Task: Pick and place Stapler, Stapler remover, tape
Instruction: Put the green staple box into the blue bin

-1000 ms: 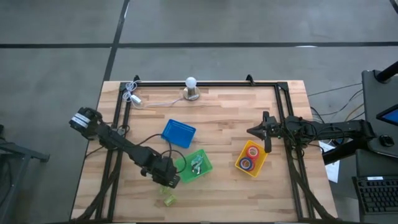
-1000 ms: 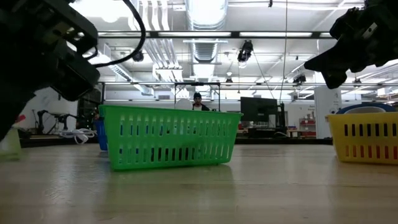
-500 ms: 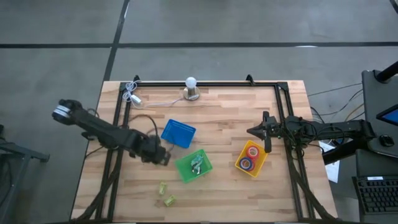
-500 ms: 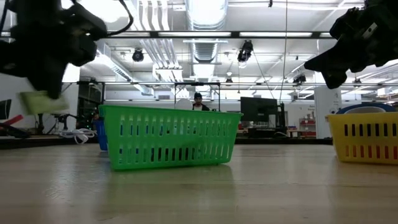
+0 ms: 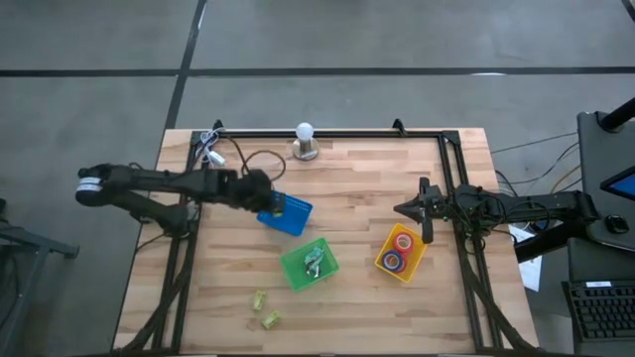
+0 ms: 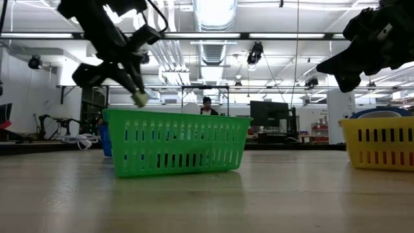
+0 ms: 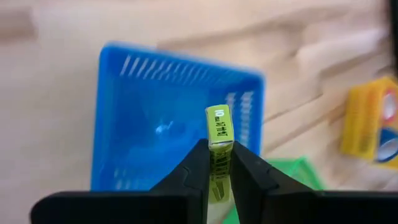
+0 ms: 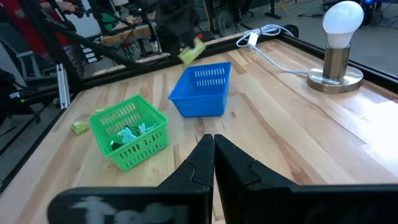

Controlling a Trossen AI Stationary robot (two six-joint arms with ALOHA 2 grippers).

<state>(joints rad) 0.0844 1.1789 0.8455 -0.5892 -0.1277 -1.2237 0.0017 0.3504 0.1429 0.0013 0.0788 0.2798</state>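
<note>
swung away from the green bin (image 5: 308, 265) since half a second ago, left end effector (image 7: 219, 163) now up over the blue bin (image 5: 286, 212), fingers pinching a small yellow-green stapler (image 7: 218, 126) by its lower end. seen from the low view hanging above the bins, stapler at the tip (image 6: 139, 99). two more yellow-green staplers (image 5: 264, 308) lying on the bench (image 5: 347, 169) near its front edge, just beside each other, well apart from the blue bin. pale teal staple removers (image 5: 315, 260) inside the green bin, which sits between the blue bin and the yellow bin (image 5: 401, 252). tape rolls (image 5: 400, 250) stacked in the yellow bin, red and blue showing. right end effector (image 5: 421, 209) parked off the bench surface near the right rail, just behind the yellow bin, fingers pressed together as shown in its wrist view (image 8: 213, 163). lamp with white bulb (image 5: 305, 140) standing at the back edge, white cable (image 5: 211, 149) trailing to the left corner.
</note>
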